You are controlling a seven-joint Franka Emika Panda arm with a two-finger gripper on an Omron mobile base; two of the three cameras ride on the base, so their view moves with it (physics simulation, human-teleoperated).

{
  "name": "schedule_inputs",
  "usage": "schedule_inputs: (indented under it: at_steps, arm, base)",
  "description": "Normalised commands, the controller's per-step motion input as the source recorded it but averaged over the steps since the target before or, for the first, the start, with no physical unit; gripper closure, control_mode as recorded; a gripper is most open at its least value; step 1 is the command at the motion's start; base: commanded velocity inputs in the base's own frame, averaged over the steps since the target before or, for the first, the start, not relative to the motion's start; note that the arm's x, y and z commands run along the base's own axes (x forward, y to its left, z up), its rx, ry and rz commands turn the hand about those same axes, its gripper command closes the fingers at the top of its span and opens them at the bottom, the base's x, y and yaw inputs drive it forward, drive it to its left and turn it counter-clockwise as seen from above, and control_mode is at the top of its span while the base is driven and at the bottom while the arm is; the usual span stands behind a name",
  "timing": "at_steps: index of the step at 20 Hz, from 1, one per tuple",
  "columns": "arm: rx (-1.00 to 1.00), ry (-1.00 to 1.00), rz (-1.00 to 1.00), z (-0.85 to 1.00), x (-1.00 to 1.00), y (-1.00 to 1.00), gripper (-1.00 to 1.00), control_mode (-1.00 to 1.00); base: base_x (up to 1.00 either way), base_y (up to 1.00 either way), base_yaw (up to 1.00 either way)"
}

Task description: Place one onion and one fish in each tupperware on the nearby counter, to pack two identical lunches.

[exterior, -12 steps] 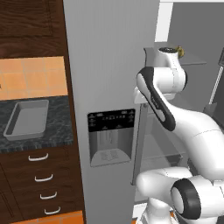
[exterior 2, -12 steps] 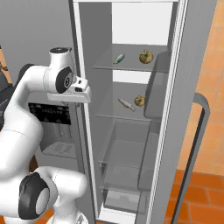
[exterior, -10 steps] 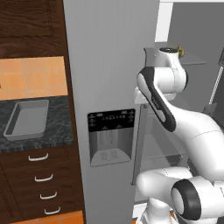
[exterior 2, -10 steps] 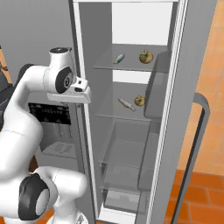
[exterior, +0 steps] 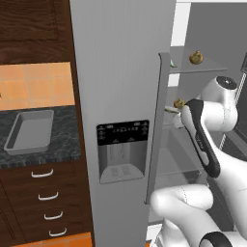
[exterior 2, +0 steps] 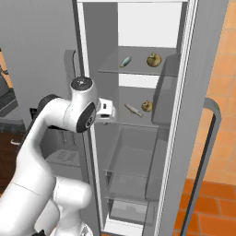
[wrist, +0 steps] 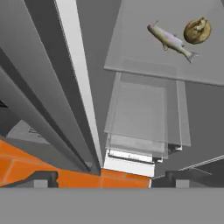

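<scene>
One grey tupperware (exterior: 29,131) lies on the dark speckled counter (exterior: 65,144) left of the fridge. Inside the open fridge, the upper glass shelf holds a fish (exterior 2: 125,61) and an onion (exterior 2: 153,59). The shelf below carries another fish (exterior 2: 133,110) beside another onion (exterior 2: 146,106). In the hand view that lower fish (wrist: 171,42) and onion (wrist: 197,30) sit at the top right, well ahead of my gripper (wrist: 113,178). The gripper is open, its dark tips wide apart with nothing between them. The hand hangs at the fridge's left door edge, level with the lower shelf.
The grey fridge door with its dispenser panel (exterior: 120,149) stands between the counter and the open compartment. A second open door with a long handle (exterior 2: 207,152) is on the right. Clear drawers (exterior 2: 131,170) sit under the shelves. Brown drawers with silver handles (exterior: 42,172) run below the counter.
The arm has swung down and toward the fridge opening, bringing the hand level with the lower shelf. The gripper is still open. The food and tray have not moved.
</scene>
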Motion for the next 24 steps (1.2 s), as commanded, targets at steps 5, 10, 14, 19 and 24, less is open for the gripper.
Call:
schedule_inputs:
  at_steps: [5, 10, 14, 19, 24]
  arm:
    - [0.0, -0.27, 0.04, -0.43, 0.53, -0.73, -1.0, -1.0]
    - [0.01, -0.11, 0.06, -0.05, 0.54, -0.76, -1.0, -1.0]
    - [0.0, 0.0, 0.1, 0.0, 0.86, -0.39, -1.0, -1.0]
    - [0.0, 0.0, 0.14, 0.0, 0.77, -0.42, -1.0, -1.0]
    - [0.0, 0.03, 0.11, 0.0, 0.71, -0.14, -1.0, -1.0]
  base:
    - [0.0, 0.0, 0.0]
    - [0.0, 0.0, 0.0]
    - [0.0, 0.0, 0.0]
    - [0.0, 0.0, 0.0]
    - [0.0, 0.0, 0.0]
